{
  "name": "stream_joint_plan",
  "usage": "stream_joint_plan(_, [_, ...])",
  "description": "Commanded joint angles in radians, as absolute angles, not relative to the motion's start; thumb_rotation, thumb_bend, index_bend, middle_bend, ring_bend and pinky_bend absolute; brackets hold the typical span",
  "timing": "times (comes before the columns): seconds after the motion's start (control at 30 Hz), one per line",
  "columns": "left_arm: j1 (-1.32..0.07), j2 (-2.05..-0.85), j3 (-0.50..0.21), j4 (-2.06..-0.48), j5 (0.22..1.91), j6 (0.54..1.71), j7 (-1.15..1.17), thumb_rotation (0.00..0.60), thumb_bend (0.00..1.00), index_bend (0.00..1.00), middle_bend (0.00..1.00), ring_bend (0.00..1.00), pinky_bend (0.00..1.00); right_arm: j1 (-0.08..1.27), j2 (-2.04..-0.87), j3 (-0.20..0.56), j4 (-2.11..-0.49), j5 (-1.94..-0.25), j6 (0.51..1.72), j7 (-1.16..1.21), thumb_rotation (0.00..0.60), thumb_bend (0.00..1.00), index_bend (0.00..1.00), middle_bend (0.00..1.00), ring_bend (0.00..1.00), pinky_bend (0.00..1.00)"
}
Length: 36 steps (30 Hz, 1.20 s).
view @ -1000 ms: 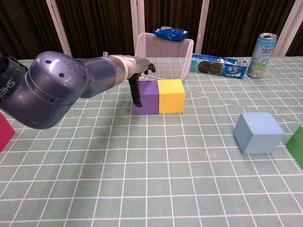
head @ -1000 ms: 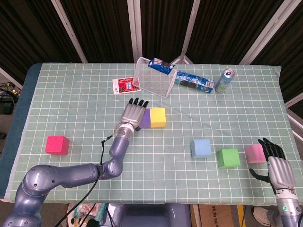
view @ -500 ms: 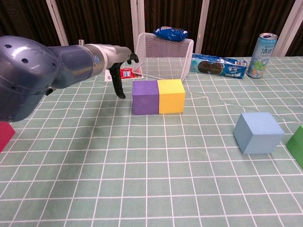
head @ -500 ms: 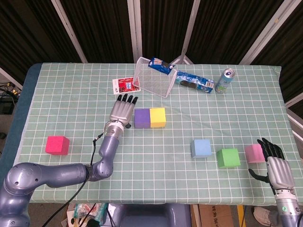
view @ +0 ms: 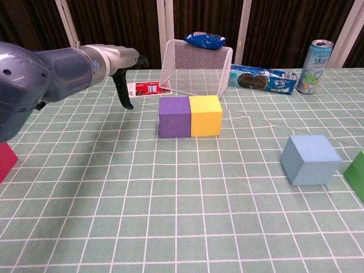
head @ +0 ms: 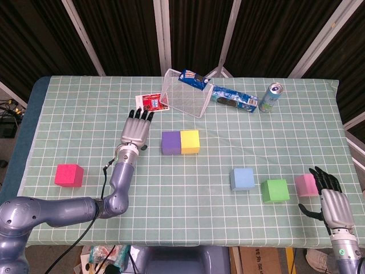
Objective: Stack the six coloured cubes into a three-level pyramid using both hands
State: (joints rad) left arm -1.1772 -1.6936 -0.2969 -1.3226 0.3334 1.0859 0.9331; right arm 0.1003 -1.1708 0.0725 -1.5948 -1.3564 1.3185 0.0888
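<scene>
Apparently freed, the empty, open left robot hand (head: 136, 131) hovers beside the abutting purple cube (head: 170, 142) and yellow cube (head: 190, 141), a pyramid base.

Green gridded table (head: 85, 108) — dark slatted wall (head: 120, 34) behind.
</scene>
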Motion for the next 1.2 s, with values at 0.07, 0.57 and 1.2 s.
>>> stream_joint_plan(0.07, [-1.181,-1.719,-0.299,-1.279,0.332,1.081,0.934,0.6,0.29,0.0,0.05,0.0,0.07,0.101,-1.171,0.073,-1.596,-1.355,1.316,0.091,0.6,0.24,0.0,0.0,0.0,0.0])
stream_joint_plan(0.57, [-1.223,-1.865,-0.32,-1.045,0.329,1.022,0.94,0.6,0.4,0.0,0.05,0.0,0.07,0.104,-1.164,0.076,-1.599,-1.343,1.299,0.117,0.6,0.24,0.0,0.0,0.0,0.0])
stream_joint_plan(1.2, [-1.268,-2.029,-0.37,-0.783,0.414,0.953,0.889,0.6,0.4,0.0,0.05,0.0,0.07,0.1,-1.161,0.076,-1.594,-1.342,1.303,0.132,0.6,0.24,0.0,0.0,0.0,0.0])
